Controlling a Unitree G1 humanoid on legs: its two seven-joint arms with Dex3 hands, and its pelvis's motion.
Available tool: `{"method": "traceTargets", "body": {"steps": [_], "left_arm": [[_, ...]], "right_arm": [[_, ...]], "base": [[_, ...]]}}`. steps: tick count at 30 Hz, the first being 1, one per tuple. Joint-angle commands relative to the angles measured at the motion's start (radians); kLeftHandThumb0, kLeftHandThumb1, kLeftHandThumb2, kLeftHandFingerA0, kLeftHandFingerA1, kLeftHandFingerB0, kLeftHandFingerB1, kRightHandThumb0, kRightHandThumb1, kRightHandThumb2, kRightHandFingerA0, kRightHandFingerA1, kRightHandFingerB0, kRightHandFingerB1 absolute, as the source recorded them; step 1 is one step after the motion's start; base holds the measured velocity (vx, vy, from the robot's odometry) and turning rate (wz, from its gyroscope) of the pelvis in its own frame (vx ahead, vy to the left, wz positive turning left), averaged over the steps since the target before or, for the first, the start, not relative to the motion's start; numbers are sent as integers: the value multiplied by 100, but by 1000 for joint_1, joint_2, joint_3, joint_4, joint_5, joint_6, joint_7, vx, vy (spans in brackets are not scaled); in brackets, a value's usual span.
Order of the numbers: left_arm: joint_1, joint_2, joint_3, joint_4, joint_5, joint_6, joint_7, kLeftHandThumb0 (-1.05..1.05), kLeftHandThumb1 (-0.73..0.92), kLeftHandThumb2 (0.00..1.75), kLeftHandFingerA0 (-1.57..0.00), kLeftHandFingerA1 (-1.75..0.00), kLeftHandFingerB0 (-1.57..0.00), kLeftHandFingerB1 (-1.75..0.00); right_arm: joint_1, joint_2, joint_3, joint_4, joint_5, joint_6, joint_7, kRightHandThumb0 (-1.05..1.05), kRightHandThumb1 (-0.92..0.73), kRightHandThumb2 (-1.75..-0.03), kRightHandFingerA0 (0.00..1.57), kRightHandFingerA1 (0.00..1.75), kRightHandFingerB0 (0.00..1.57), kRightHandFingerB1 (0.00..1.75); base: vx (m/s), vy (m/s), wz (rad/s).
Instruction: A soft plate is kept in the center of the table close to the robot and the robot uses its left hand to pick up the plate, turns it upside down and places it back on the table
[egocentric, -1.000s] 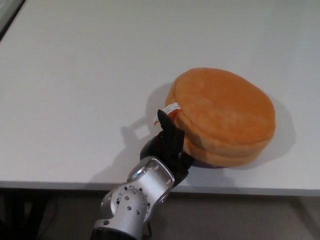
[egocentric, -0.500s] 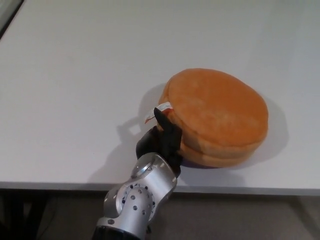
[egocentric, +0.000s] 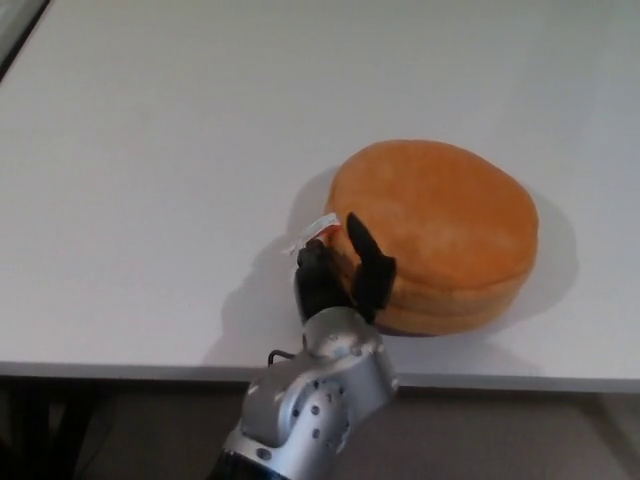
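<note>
One soft orange plush plate (egocentric: 440, 235), thick and round with a seam around its side, lies flat on the white table (egocentric: 150, 180), right of centre and close to the near edge. A small white tag (egocentric: 322, 225) sticks out from its left rim. The robot's left hand (egocentric: 345, 275), black below a silver wrist (egocentric: 320, 395), sits against the plate's near-left side, fingers (egocentric: 368, 262) apart and pressed to the plush.

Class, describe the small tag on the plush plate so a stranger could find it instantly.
On the white table, find the round orange plush plate near the front edge. On its left rim, just above the robot's left hand, sticks out a small white tag with red print.
</note>
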Motion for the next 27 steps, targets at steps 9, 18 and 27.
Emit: {"method": "traceTargets", "body": {"steps": [9,18,27], "left_arm": [[434,261,-334,-354,397,10,-1,-90,92,79,0,0,0,0],[679,560,-521,-660,599,-124,-118,-100,92,119,0,-7,0,0],[870,797,-540,-595,669,-659,-276,-85,92,70,-19,-37,-14,-26]], "right_arm": [[-9,-26,-18,2,44,13,25,-68,-82,-66,55,45,28,31],[-9,-23,-18,11,48,16,29,-68,-82,-66,54,44,29,31],[-5,-22,-16,9,33,17,16,-68,-82,-66,56,44,29,31]], "base": [[0,0,0],[0,0,0],[0,0,0]]}}
